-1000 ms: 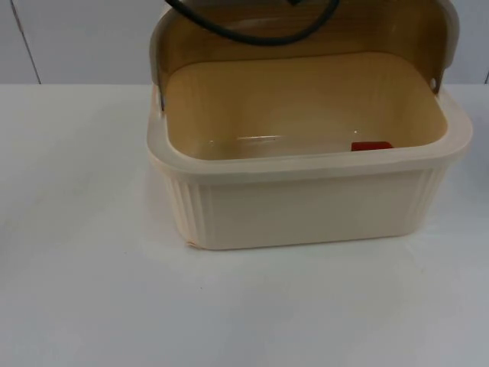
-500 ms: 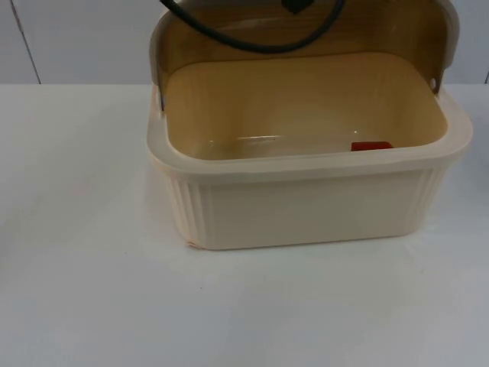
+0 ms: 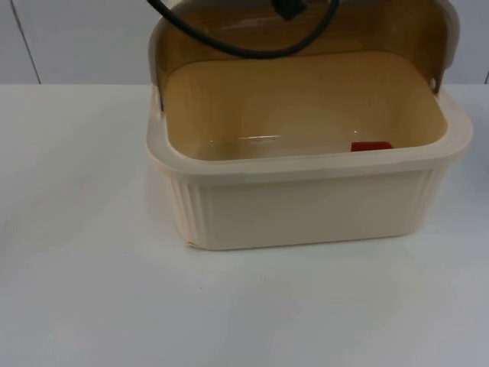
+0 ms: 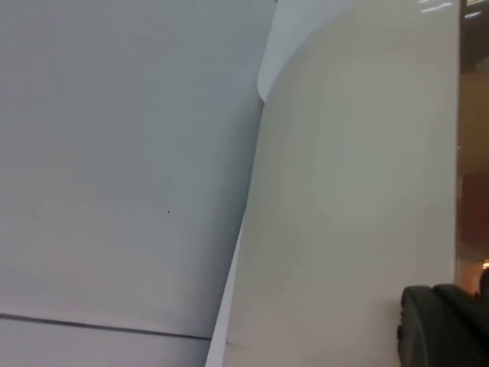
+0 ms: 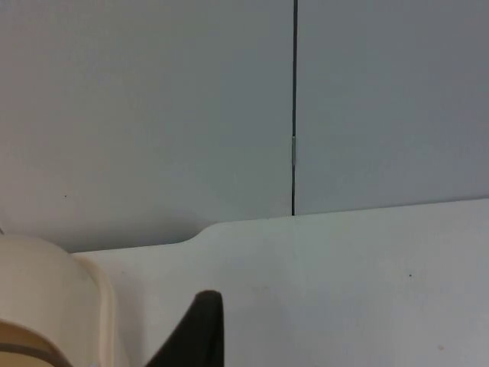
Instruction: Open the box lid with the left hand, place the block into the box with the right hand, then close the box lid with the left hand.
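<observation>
Left gripper [image 4: 443, 329]: its dark fingertip sits close against the pale outer face of the lid [image 4: 359, 191], by the far side of the box; whether the fingers are spread or closed cannot be told. Right gripper [image 5: 195, 329]: one black fingertip hangs over the table [image 5: 344, 290] just beside a rounded cream corner of the box [image 5: 46, 298], with the grey wall [image 5: 153, 99] beyond; its finger spacing cannot be told either.

Table [image 3: 84, 290]: a white top running back to the grey wall [image 3: 76, 38].

Box [image 3: 306, 206]: a cream tub with a ribbed near wall and a broad rounded rim, standing mid-table, slightly right of centre. Its inside is tan and open to view.

Lid [image 3: 306, 30]: raised, standing upright along the far edge of the box, hinged at the left and right far corners, its tan inner face turned toward the near side.

Block [image 3: 371, 146]: small and red, lying on the box floor at the near right, close behind the near wall, so that the rim hides its lower part.
</observation>
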Robot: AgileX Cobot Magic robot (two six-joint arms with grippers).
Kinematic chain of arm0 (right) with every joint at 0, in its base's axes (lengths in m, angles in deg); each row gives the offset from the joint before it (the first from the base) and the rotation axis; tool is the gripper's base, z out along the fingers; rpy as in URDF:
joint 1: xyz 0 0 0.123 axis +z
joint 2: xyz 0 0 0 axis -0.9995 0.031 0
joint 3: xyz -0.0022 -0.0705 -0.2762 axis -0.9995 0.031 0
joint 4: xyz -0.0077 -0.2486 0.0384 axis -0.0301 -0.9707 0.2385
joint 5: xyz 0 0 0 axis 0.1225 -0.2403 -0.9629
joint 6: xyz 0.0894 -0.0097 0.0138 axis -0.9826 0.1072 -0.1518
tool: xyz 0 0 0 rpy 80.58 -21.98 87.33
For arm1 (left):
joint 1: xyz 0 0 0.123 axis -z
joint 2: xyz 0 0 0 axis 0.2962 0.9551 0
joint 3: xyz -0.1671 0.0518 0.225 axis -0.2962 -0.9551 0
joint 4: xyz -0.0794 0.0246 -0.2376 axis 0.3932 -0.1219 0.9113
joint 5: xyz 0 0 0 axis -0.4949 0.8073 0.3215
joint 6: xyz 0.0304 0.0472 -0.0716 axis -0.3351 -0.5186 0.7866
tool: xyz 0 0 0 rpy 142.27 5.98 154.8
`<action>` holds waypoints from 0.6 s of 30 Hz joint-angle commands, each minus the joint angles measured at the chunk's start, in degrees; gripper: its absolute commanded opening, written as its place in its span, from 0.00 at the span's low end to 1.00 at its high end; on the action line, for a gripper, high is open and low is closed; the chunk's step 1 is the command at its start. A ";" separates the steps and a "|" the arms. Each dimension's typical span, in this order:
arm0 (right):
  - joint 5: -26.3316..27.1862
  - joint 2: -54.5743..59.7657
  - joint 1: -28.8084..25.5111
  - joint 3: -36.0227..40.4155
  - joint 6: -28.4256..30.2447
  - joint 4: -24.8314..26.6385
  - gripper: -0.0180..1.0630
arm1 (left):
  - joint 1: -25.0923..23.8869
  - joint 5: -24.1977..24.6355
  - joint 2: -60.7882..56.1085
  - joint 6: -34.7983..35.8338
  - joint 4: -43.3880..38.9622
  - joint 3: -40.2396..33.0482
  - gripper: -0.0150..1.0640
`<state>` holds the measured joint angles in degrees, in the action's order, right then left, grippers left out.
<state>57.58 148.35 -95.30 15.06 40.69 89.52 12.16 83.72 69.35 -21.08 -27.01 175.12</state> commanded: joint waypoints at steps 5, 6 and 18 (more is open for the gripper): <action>0.40 -0.59 -0.17 0.27 -0.08 -0.35 0.98 | -0.05 3.19 -0.59 1.51 -0.46 -0.59 0.01; 0.40 -0.59 -0.17 0.27 -0.08 -0.35 0.98 | -0.05 3.19 -0.59 1.51 -0.46 -0.59 0.01; 0.29 -0.59 -0.17 0.27 -0.08 -0.35 0.98 | 1.49 3.25 -1.74 8.42 -7.59 -0.59 0.01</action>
<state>57.58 148.35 -95.30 15.06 40.69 89.52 13.10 86.01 68.15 -13.75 -34.23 174.86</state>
